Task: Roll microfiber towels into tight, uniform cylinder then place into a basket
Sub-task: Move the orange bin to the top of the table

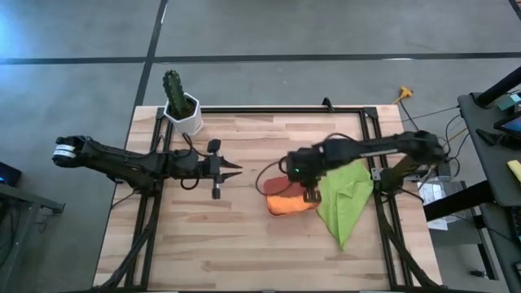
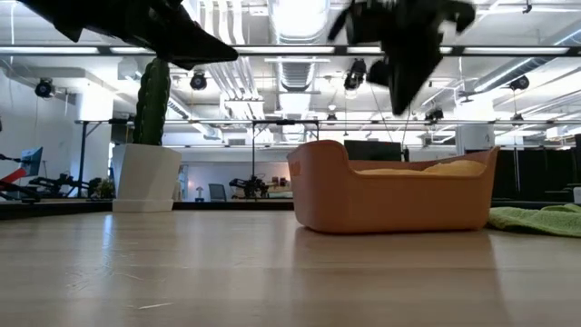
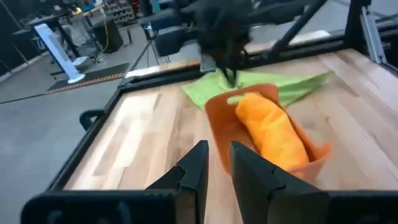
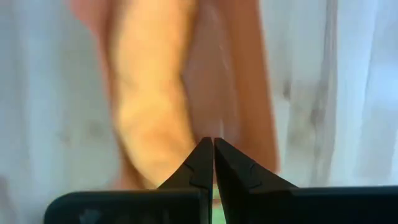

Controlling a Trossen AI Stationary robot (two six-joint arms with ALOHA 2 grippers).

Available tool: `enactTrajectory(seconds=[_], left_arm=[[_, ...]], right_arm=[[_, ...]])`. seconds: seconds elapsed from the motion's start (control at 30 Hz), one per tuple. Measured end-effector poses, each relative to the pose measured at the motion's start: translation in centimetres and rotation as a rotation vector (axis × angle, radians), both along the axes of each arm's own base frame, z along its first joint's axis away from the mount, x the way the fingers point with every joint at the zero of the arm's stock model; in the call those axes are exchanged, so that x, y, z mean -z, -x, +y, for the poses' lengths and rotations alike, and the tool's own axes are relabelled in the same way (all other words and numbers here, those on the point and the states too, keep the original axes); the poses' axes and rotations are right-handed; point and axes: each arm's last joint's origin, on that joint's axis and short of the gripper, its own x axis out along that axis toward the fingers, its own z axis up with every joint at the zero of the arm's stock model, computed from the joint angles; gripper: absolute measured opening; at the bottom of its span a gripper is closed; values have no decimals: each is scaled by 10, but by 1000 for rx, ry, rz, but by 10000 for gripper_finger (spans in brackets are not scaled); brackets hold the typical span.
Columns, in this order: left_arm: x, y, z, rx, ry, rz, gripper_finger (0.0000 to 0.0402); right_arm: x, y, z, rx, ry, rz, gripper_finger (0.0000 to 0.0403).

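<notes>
Right claw hangs closed over the basket — left arm waits aside.

Wooden table: basket, green towel, cactus pot.

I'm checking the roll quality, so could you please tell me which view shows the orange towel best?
The left wrist view: the orange towel lies rolled in the basket. High view shows an edge, low view its top, right wrist view a blur.

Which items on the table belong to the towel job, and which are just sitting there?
Job:
orange towel, rolled, in the basket
green towel, unrolled, on the table beside the basket
basket

Lying about:
potted cactus at the table's far edge
</notes>
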Motion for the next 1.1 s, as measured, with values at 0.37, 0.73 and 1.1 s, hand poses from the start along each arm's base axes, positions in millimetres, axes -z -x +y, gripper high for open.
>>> enactTrajectory(seconds=[0.37, 0.73, 1.1], left_arm=[[-9, -1, 0, -2, 6, -92, 52], [-12, -2, 0, -5, 6, -104, 52], [-12, -2, 0, -5, 5, -103, 52]], right_arm=[[35, 1, 99, -102, -107, -76, 9], [109, -25, 111, -129, -33, 121, 9], [124, -42, 53, -73, 69, 134, 8]])
